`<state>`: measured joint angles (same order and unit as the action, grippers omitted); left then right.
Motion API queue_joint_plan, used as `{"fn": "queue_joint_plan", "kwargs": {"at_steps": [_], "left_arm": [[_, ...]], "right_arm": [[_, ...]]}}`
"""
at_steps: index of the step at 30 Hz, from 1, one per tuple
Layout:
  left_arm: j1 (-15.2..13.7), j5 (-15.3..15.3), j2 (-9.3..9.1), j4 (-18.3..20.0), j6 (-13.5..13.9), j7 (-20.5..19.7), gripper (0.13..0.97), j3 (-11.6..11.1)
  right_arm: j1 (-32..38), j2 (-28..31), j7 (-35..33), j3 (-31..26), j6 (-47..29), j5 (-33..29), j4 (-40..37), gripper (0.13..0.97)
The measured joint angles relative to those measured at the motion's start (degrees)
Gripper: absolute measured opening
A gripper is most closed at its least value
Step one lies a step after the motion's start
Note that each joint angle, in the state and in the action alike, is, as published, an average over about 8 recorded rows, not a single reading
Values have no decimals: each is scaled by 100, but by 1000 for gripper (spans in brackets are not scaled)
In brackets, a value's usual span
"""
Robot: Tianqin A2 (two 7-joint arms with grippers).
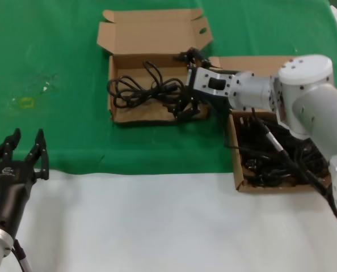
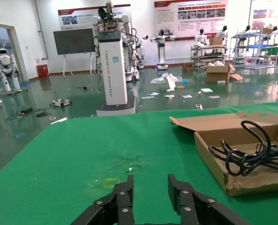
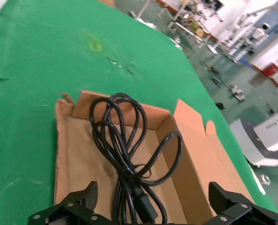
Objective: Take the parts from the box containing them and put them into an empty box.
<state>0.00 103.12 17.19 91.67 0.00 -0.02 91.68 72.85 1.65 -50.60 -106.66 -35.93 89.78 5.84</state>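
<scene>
Right arm reaches across to the far box.
Right gripper (image 1: pixel 184 93) hovers, jaws released, over a cord (image 1: pixel 140 88); left gripper (image 1: pixel 18 148) parked, jaws released.

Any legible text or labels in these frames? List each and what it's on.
None can be read with certainty.
White pillar stand: vertical lettering, too blurred.
Red-headed wall posters: print too small.
Black left gripper: small white logo, unreadable.
Brown cardboard boxes, black cords, right gripper: no text seen.
</scene>
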Motion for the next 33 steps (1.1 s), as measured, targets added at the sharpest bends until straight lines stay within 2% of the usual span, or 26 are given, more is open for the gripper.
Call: {"fn": "queue_joint_plan", "kwargs": {"at_steps": [4, 7, 11, 16, 28, 33], "left_arm": [[0, 0, 0, 0, 0, 0, 326, 0], [0, 0, 0, 0, 0, 0, 382, 0], [0, 1, 0, 0, 0, 0, 382, 0], [0, 1, 0, 0, 0, 0, 518, 0], [0, 1, 0, 0, 0, 4, 794, 0], [0, 1, 0, 0, 0, 3, 809, 0]], "right_arm": [[-357, 76, 246, 73, 174, 65, 416, 830], [-653, 139, 452, 133, 320, 119, 764, 830], [-1057, 225, 735, 218, 521, 194, 1245, 869], [-1569, 334, 1090, 323, 774, 287, 1848, 933], [-2802, 597, 1945, 576, 1381, 513, 3299, 966], [-3322, 708, 2300, 682, 1634, 607, 3906, 966]]}}
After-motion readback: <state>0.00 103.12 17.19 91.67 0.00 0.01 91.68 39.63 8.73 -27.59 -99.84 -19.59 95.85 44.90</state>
